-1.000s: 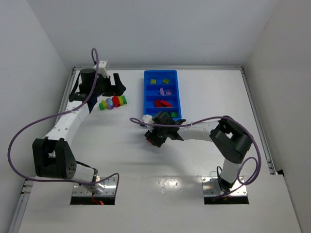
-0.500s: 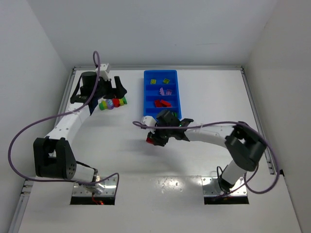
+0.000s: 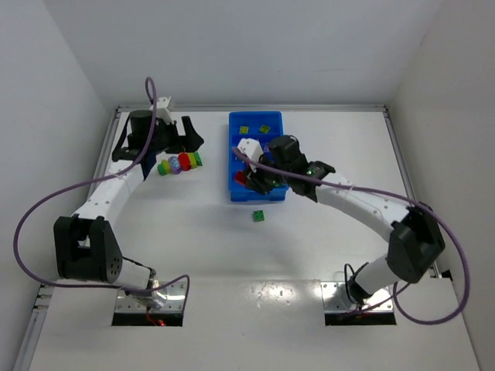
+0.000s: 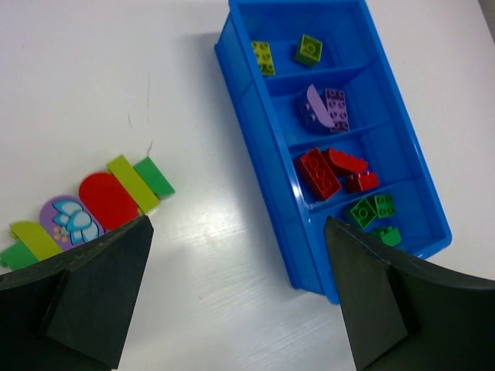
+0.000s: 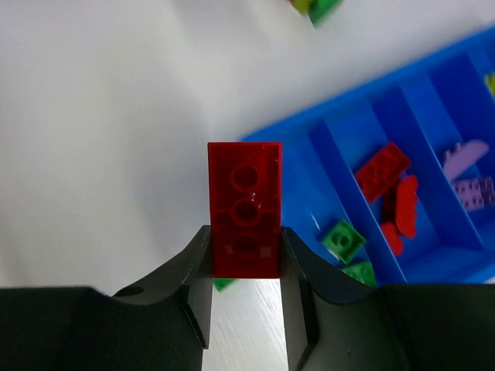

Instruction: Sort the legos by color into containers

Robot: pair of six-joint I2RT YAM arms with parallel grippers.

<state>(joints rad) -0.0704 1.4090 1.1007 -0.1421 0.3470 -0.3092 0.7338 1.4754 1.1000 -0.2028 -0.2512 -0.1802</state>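
Note:
My right gripper (image 5: 246,249) is shut on a red lego (image 5: 246,207), held upright between the fingers. In the top view this gripper (image 3: 250,178) hovers over the near left part of the blue tray (image 3: 233,147). The tray's containers hold yellow-green bricks (image 4: 263,58), purple ones (image 4: 326,108), red ones (image 4: 331,170) and green ones (image 4: 371,212). One green lego (image 3: 259,216) lies on the table just in front of the tray. My left gripper (image 4: 240,297) is open and holds nothing, above a multicoloured lego cluster (image 4: 97,205) left of the tray.
White walls close in the table on the left, the back and the right. The cluster (image 3: 179,163) lies a short way left of the tray's left wall (image 4: 259,147). Purple cables loop from both arms over the table.
My right arm rose from the table in front of the tray and swung back over the tray with the red lego. A green lego stayed on the table. The left gripper opened slightly wider.

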